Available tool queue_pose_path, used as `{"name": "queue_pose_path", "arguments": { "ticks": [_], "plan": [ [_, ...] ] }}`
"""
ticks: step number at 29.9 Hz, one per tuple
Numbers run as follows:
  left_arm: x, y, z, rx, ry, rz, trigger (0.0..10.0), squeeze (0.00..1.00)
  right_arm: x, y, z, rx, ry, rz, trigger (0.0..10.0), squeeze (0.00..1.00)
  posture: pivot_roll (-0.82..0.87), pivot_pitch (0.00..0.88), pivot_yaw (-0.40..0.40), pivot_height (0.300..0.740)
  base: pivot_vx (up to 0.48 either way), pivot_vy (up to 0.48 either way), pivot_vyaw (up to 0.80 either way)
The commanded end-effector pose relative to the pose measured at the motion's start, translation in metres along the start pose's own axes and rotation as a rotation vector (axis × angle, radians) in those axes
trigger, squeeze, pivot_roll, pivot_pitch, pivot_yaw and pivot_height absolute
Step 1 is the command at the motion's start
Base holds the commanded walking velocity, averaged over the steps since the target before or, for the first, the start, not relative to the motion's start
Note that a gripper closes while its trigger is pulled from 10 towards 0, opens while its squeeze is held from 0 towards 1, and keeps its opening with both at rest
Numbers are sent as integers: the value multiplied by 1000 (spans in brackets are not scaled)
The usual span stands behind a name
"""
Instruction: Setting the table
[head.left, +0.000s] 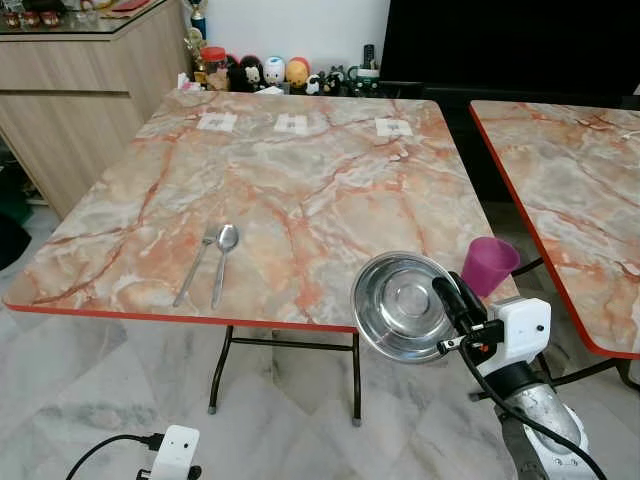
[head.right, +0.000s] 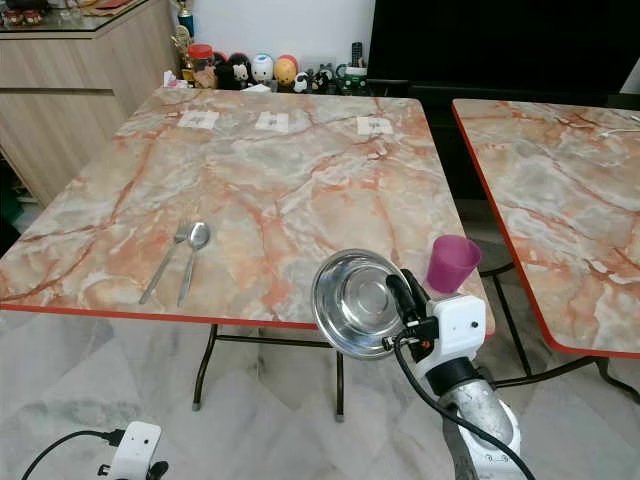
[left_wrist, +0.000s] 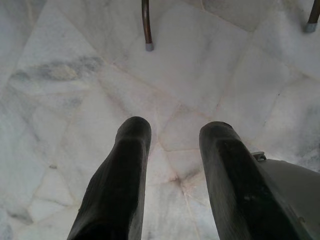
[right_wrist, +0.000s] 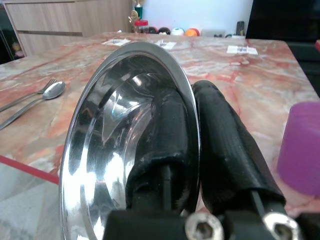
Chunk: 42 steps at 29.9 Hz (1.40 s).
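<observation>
Marble-patterned table (head.left: 300, 190); right gripper (head.left: 452, 296) clamps round shiny steel bowl (head.left: 400, 305).

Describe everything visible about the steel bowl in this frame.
The round, shiny stainless-steel bowl has a flat base and a wide, flared, mirror-like rim, and it looks empty. It is tilted steeply, with its inside facing the head camera. It hangs at the near edge of the marble-patterned table, close to the purple plastic cup. The right claw holds it by the rim, one black finger inside and one outside.
</observation>
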<state>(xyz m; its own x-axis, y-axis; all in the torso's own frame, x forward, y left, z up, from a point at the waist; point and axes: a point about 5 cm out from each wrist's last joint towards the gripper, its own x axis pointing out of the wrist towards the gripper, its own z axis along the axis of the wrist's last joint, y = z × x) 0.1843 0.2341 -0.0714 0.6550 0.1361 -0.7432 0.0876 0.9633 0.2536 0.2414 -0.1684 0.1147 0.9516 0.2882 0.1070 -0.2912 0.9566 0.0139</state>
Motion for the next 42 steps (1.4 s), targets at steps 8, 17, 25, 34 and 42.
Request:
{"name": "queue_pose_path", "arguments": {
  "ticks": [8,17,25,34,42],
  "plan": [
    [-2,7,-5,28,14,15,10000,0,-4,3,0,16,-22,-1,10000,0,89,0,-28,740,0,-359,0],
    [-3,14,-10,33,30,23,10000,0,-4,2,1,13,-27,-8,10000,0,89,0,-28,740,0,-412,0],
    [-3,12,-11,29,38,29,10000,0,-3,3,2,18,-29,-17,10000,0,95,0,-37,740,0,-416,0],
    [-3,9,-10,25,41,31,10000,0,-3,2,0,21,-25,-34,10000,0,98,16,-32,740,0,-419,0],
    [-2,9,-8,25,34,32,10000,0,-3,1,1,20,-28,-46,10000,0,96,23,-30,740,0,-419,0]
  ]
}}
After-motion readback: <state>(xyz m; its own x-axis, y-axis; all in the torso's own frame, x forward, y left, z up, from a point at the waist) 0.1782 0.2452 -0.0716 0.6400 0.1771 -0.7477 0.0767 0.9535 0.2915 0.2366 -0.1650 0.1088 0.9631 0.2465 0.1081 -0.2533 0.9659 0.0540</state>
